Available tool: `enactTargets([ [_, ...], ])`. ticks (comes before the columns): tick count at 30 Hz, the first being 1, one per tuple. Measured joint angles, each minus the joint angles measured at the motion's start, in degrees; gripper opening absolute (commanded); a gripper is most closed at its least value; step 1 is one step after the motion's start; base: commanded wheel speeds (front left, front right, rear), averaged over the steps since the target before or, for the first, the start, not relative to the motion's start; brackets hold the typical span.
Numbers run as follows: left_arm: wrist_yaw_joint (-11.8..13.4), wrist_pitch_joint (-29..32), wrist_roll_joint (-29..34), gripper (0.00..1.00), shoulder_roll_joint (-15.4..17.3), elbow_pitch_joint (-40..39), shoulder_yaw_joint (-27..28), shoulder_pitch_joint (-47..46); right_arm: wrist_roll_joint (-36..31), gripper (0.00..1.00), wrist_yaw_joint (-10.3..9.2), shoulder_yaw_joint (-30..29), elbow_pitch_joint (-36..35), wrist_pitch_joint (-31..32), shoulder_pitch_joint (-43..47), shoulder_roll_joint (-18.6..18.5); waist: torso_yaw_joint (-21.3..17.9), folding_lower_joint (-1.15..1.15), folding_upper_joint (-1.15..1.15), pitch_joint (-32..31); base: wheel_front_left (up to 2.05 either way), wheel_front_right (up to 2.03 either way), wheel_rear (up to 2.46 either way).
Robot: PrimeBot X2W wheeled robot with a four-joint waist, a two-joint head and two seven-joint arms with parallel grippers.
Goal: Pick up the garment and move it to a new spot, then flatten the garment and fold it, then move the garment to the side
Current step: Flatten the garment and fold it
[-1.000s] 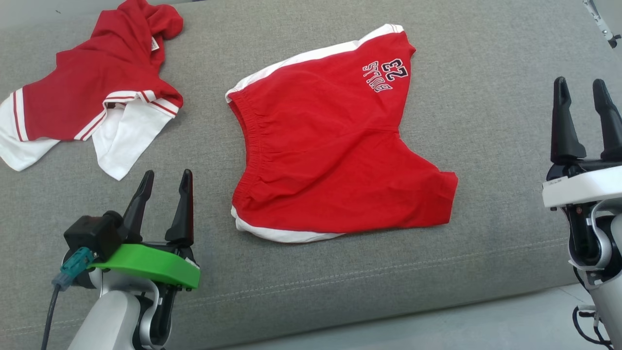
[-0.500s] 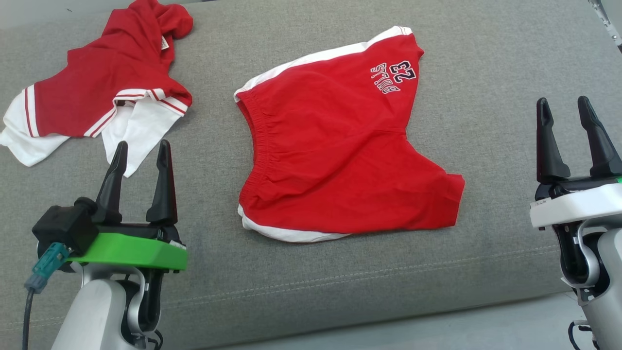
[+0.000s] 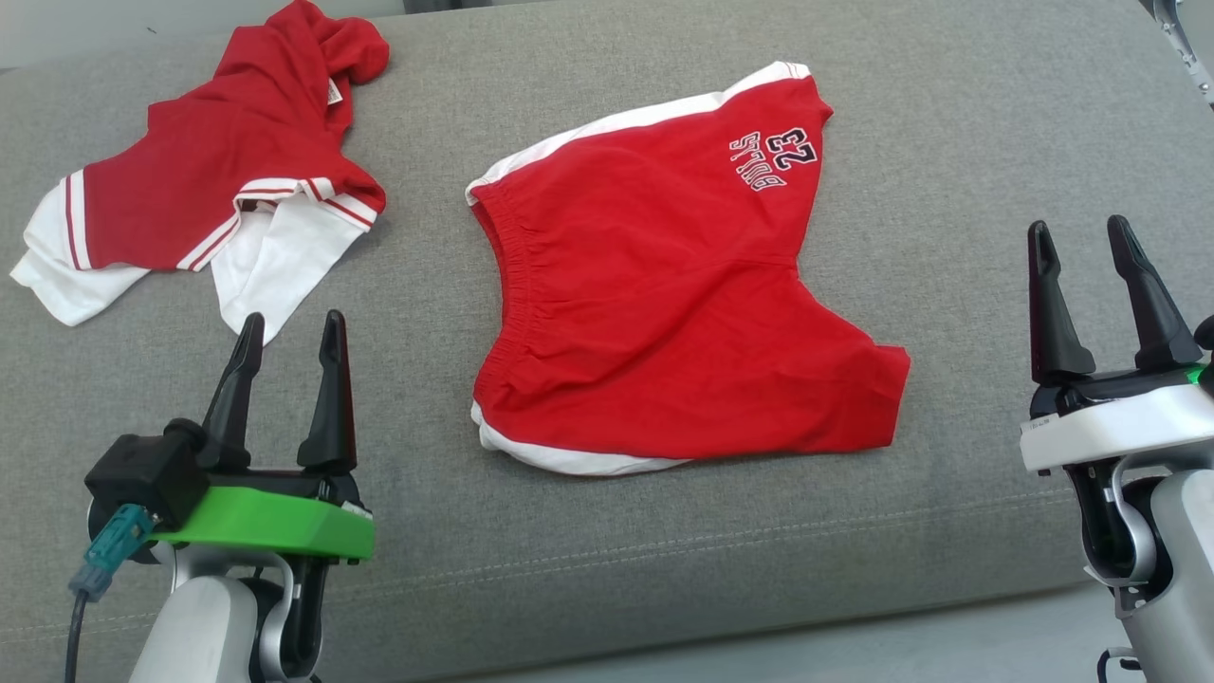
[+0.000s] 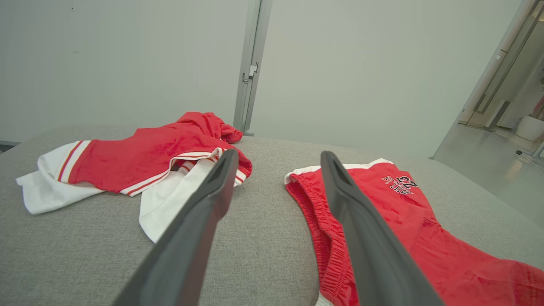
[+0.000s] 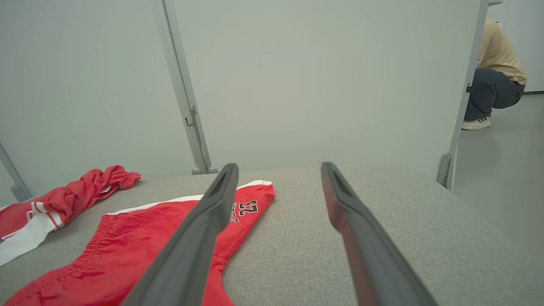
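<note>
Looking at red shorts [image 3: 664, 304] spread flat on the grey cushion [image 3: 948, 142], ahead and to the right of the left gripper [image 3: 293, 318], well off to the left of the right gripper [image 3: 1079, 224], touching neither. Wide open on both sides, fingers apart, holding nothing. Just ahead of the left gripper, spotting a crumpled red and white shirt [image 3: 190, 190], apart from the shorts.

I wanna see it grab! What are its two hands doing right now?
Left gripper: open, holding nothing.
Right gripper: open, holding nothing.
</note>
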Motion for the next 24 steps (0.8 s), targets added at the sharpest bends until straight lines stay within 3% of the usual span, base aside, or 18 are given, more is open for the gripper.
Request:
enactTargets([
  [24,-3.00,0.00,1.07,1.00,-1.76,1.88,1.26,1.42,0.02,1.00,4.57,-1.71,5.12,0.00,3.54,3.48,-0.68,0.00,0.00,-0.50,0.00,0.00,0.00],
])
